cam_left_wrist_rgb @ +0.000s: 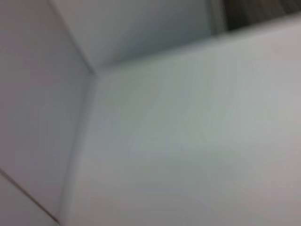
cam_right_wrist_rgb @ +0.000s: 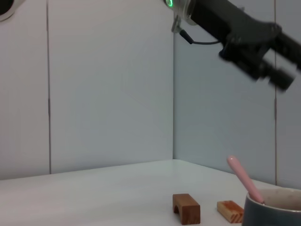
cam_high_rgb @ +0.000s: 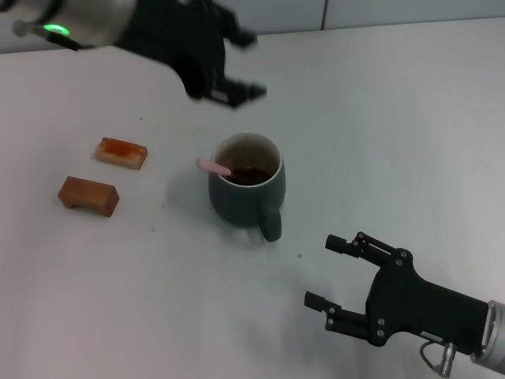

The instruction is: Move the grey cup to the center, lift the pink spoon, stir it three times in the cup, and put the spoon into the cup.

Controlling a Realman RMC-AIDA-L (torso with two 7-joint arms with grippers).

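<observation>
The grey cup (cam_high_rgb: 237,207) stands upright near the middle of the white table (cam_high_rgb: 394,118), holding dark liquid, with its handle toward me. The pink spoon (cam_high_rgb: 213,166) rests in the cup, its bowl hidden in the liquid and its pink handle leaning over the rim to the left. My left gripper (cam_high_rgb: 251,65) hangs open and empty above the table just behind the cup. My right gripper (cam_high_rgb: 322,272) is open and empty, low at the front right, apart from the cup. The right wrist view shows the cup rim (cam_right_wrist_rgb: 275,209), the spoon handle (cam_right_wrist_rgb: 244,179) and the left gripper (cam_right_wrist_rgb: 284,63) high above them.
Two brown wooden blocks (cam_high_rgb: 122,152) (cam_high_rgb: 88,195) lie to the left of the cup; they also show in the right wrist view (cam_right_wrist_rgb: 186,208) (cam_right_wrist_rgb: 230,210). White walls close the table's far side. The left wrist view shows only a blurred wall corner.
</observation>
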